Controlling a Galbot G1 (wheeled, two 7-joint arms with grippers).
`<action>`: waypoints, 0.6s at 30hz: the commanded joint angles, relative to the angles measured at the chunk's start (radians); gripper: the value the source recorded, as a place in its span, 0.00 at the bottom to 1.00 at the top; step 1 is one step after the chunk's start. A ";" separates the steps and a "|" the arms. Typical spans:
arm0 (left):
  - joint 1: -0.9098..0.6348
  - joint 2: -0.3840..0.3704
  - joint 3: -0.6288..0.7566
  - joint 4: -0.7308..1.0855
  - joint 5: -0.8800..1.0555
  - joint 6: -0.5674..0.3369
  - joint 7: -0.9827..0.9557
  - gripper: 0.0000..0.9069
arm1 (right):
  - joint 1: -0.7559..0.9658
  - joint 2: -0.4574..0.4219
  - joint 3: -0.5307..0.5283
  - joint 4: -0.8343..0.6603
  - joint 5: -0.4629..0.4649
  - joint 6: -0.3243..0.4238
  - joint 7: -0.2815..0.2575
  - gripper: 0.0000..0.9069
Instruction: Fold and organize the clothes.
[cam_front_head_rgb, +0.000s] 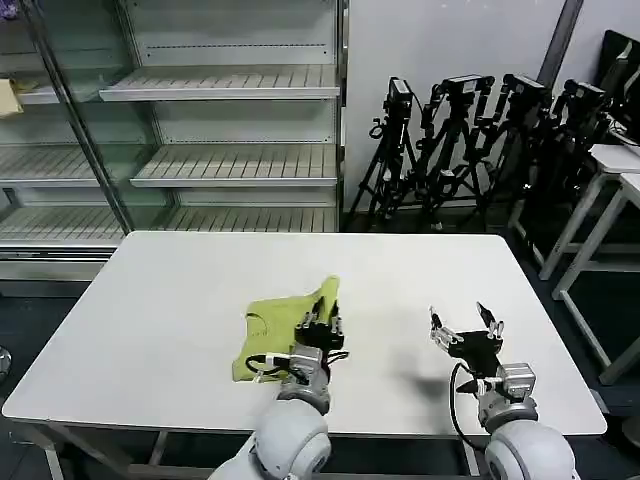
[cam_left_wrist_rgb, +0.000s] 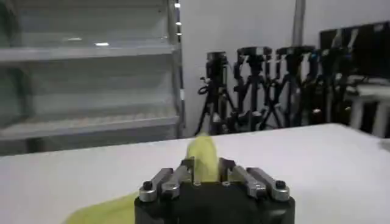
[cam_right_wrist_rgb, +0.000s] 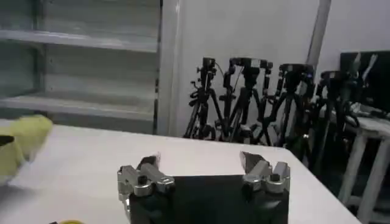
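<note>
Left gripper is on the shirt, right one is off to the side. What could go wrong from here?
1. The left gripper is shut on one raised edge of the T-shirt, which lies bunched; pulling could drag the whole bundle rather than fold it.
2. The right gripper hangs open over bare table, apart from the cloth, so nothing pins the other side.
</note>
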 joint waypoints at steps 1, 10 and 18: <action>-0.068 -0.047 0.038 -0.027 -0.143 0.005 -0.030 1.00 | 0.125 -0.008 0.025 -0.084 0.001 0.009 -0.025 1.00; 0.025 0.079 -0.305 -0.052 0.139 -0.140 0.306 1.00 | 0.197 0.030 -0.054 -0.192 -0.070 0.091 -0.052 1.00; 0.208 0.191 -0.700 -0.031 0.146 -0.302 0.571 1.00 | 0.248 0.076 -0.135 -0.266 -0.140 0.151 -0.064 1.00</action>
